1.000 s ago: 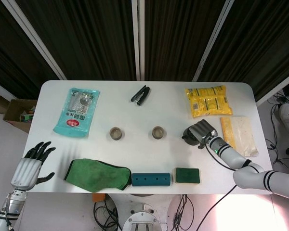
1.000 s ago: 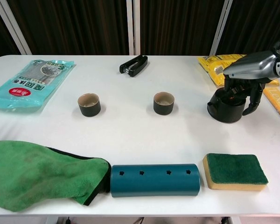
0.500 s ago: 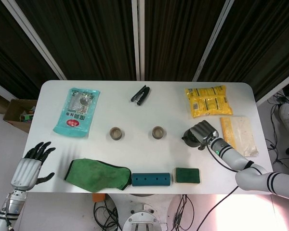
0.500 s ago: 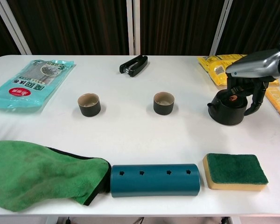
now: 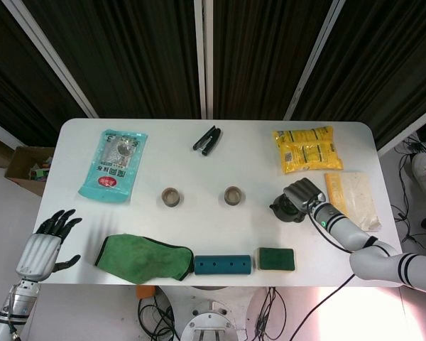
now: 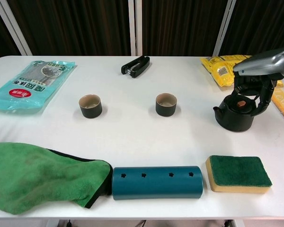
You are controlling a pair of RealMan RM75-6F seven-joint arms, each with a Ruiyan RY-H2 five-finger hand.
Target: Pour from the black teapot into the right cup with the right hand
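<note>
The black teapot (image 5: 281, 210) (image 6: 234, 116) stands on the white table at the right, its brown lid knob showing. My right hand (image 5: 303, 192) (image 6: 267, 64) hovers right over it, fingers curled down around its rear and top, gripping it. The right cup (image 5: 233, 195) (image 6: 166, 104), dark with a pale inside, sits upright to the teapot's left with a clear gap between them. The left cup (image 5: 172, 197) (image 6: 90, 106) is further left. My left hand (image 5: 46, 245) hangs off the table's left front corner, fingers spread, holding nothing.
A green sponge (image 6: 239, 173) lies in front of the teapot, with a teal cylinder (image 6: 156, 182) and a green cloth (image 6: 38, 175) along the front edge. A yellow packet (image 6: 221, 66) and a beige packet (image 5: 351, 199) lie behind and right of the teapot. A black stapler (image 6: 136, 65) sits at the back.
The teapot and my right hand have shifted together a little to the right and toward the table's front. The left hand has stayed still.
</note>
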